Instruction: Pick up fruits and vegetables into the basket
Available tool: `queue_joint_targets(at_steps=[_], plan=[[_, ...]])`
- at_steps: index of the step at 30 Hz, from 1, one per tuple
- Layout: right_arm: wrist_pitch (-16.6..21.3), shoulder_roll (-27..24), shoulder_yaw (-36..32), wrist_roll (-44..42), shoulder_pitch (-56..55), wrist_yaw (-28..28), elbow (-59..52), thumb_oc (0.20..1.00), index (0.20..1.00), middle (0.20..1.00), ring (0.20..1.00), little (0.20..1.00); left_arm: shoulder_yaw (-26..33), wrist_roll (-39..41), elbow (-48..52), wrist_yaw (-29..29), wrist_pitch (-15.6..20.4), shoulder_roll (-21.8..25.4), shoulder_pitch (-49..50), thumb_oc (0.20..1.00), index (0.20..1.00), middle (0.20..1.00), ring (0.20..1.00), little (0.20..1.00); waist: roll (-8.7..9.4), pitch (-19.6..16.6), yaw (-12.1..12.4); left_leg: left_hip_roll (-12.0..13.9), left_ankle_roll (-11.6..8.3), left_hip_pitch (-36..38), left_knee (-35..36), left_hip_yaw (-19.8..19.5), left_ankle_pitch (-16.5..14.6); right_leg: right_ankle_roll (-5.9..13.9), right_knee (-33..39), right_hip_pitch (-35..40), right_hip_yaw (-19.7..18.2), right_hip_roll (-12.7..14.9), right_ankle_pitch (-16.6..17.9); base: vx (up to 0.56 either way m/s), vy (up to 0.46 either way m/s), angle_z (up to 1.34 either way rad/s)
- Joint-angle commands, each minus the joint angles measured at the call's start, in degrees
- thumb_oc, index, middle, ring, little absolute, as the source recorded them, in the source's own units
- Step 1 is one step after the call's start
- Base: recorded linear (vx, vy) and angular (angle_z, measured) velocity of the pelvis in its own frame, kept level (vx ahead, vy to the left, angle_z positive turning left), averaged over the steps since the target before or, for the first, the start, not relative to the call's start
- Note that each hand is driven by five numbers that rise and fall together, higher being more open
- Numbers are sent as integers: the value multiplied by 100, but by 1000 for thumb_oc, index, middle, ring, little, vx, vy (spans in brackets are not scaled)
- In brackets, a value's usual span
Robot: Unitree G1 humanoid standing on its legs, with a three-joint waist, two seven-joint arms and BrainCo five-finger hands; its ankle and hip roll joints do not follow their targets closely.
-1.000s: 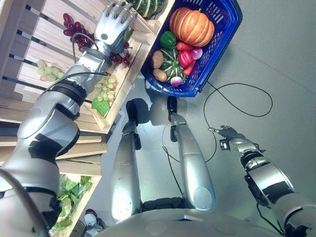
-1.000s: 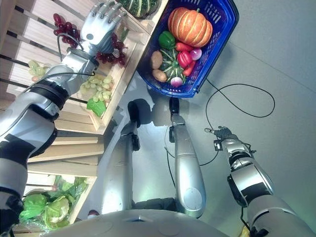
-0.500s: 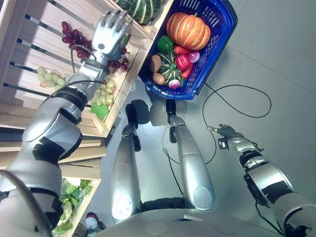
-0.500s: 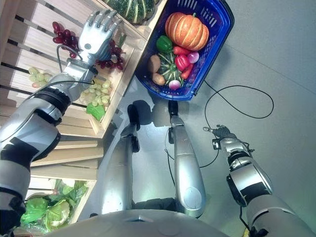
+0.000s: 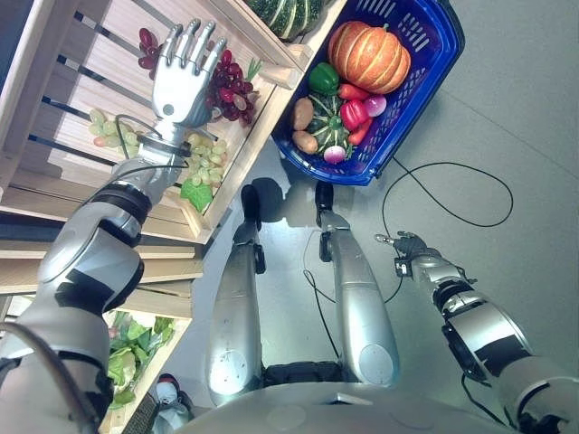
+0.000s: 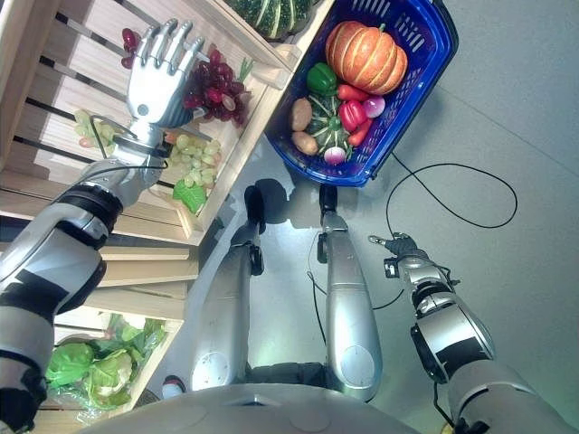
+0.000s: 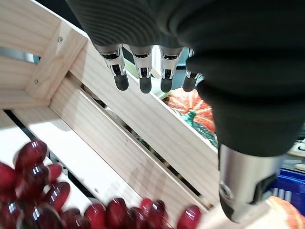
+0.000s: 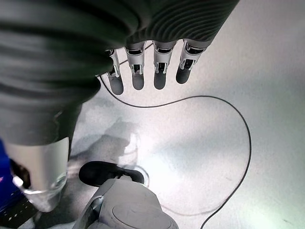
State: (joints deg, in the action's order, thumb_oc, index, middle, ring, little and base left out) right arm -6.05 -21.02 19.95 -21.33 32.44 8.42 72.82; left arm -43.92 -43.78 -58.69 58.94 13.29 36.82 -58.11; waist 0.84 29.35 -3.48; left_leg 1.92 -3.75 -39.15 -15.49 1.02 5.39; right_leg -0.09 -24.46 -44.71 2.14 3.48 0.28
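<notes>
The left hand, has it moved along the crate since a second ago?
Yes. The left hand has moved only a little; it was at the red grapes, and it is still there.

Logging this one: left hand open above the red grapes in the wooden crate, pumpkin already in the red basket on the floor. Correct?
Not quite: the basket holding the pumpkin is blue, not red, as the left eye view shows. The rest stands: the left hand is open above the red grapes in the wooden crate.
</notes>
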Motion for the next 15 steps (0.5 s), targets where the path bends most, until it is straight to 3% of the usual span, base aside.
queue_joint_targets(at_steps=[1,9,15], plan=[[-21,-197,-156,-29,-462,100,-76,1000,1000,1000,1000,1000,654,-131,263,-6,23,68,160,1000,1000,1000,1000,1000,-176,45,3,-123,26,75,-399,-11,-502,356,179,430,205,-60,-127,0,0,0],[-147,-296,-122,25,-300,23,-44,1000,1000,1000,1000,1000,444,118,77,-727,-233,73,224,1000,1000,1000,1000,1000,-188,45,-19,-91,23,88,-385,32,-501,370,169,430,191,-64,-133,1,5,0],[-240,-414,-16,70,-110,-81,14,1000,1000,1000,1000,1000,99,301,-409,-1186,-506,200,-304,1000,1000,1000,1000,1000,-153,45,-134,-41,17,-26,-412,106,-459,370,172,331,141,-87,-103,5,48,-2]])
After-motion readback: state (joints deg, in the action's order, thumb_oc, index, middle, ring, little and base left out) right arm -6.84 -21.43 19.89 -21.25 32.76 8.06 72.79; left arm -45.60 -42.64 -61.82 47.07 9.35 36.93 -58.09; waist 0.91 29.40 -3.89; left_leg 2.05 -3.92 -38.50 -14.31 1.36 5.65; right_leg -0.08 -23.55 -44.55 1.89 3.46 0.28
